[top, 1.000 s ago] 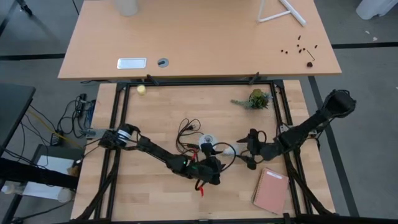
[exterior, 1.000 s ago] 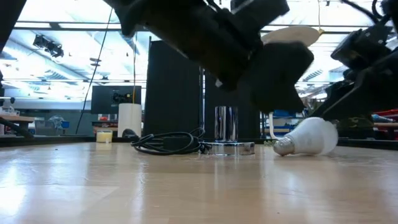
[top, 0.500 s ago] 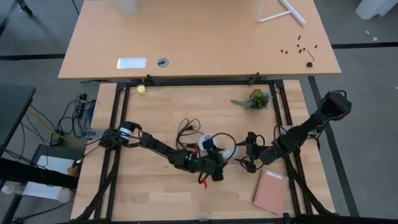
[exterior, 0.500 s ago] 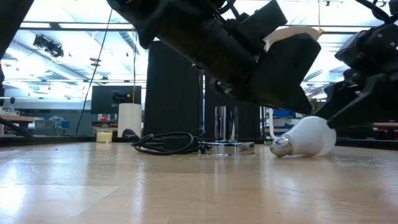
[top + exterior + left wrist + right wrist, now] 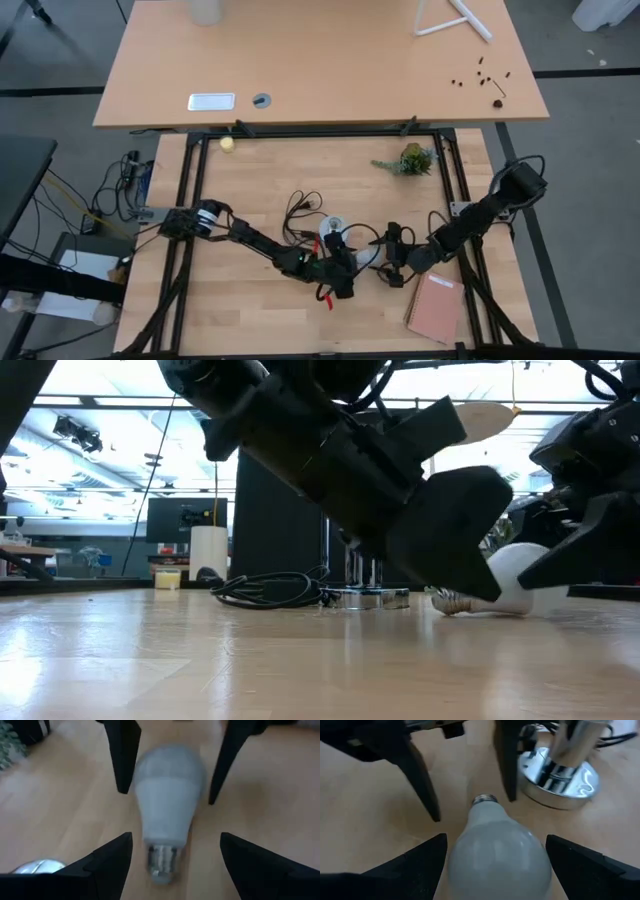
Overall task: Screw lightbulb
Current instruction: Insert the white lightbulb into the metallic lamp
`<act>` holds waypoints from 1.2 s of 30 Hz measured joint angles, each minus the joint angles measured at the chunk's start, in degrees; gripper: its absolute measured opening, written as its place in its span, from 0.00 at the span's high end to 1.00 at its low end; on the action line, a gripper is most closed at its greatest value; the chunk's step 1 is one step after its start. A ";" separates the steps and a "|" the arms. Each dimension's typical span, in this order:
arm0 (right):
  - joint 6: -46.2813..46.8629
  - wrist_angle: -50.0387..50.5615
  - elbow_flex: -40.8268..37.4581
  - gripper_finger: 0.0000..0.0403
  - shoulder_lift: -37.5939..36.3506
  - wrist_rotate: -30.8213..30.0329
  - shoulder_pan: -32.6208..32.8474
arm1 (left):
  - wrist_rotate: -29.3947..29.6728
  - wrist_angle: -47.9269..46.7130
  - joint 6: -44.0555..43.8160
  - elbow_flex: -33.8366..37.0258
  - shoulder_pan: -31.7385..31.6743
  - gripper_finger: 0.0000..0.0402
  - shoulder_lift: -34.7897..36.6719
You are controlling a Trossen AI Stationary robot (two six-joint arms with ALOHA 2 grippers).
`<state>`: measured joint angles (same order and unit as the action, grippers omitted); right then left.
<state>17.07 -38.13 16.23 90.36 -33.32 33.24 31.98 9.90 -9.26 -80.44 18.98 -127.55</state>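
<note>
Pickup stage — the lightbulb (image 5: 167,800) lies on its side near the middle of the table, both hands, left hand (image 5: 350,268) and right hand (image 5: 388,270), open around it, neither gripping. Next, one must close.

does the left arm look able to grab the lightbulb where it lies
Probably yes. The lightbulb lies on its side on the table, and the left tool is open at its screw base. The right tool, also open at the round end, may crowd it.
</note>
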 joint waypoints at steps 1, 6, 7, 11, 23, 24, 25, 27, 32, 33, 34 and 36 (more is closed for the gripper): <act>-0.19 -0.05 0.85 0.14 1.13 0.04 0.08 | 0.00 -0.52 0.03 -0.02 -0.02 0.24 0.00; -0.67 -2.49 2.88 0.14 5.51 0.43 0.13 | 0.31 -1.91 2.91 -0.02 -0.13 0.28 0.00; -0.72 -3.97 2.94 0.14 6.45 0.42 0.13 | 0.30 -1.95 3.07 -0.03 -0.12 0.29 0.00; -0.91 -8.47 3.03 0.14 9.98 0.42 0.11 | -0.37 -2.54 2.90 -0.04 -0.08 0.33 0.00; -4.20 -17.68 3.12 0.17 16.29 -0.12 -0.17 | -1.22 -1.86 1.51 -0.04 -0.07 0.38 0.00; -4.21 -17.78 3.12 0.19 16.29 -0.11 -0.30 | -1.24 -1.60 1.49 -0.04 -0.07 0.38 0.00; -4.21 -17.86 3.12 0.21 16.29 -0.13 -0.42 | -1.22 -1.60 1.47 -0.04 -0.07 0.38 0.00; -4.21 -18.05 3.12 0.25 16.21 -0.13 -0.61 | -1.24 -1.71 1.23 -0.04 -0.07 0.38 0.00; -4.19 -18.81 3.10 0.35 16.18 -0.06 -0.75 | -1.24 -1.74 1.10 -0.04 0.07 0.38 0.13; -4.19 -18.82 3.10 0.36 16.16 0.01 -0.75 | -1.24 -1.94 1.12 -0.04 0.11 0.38 0.28; -4.19 -18.84 3.10 0.37 16.16 0.11 -0.75 | -1.22 -1.82 1.10 -0.02 0.13 0.38 0.42; -4.19 -18.89 3.10 0.38 16.15 0.20 -0.75 | -0.80 -2.44 1.21 -0.01 0.21 0.38 1.33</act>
<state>12.88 -57.01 19.33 106.50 -33.12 32.49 31.18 7.46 -8.05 -80.45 19.19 -126.21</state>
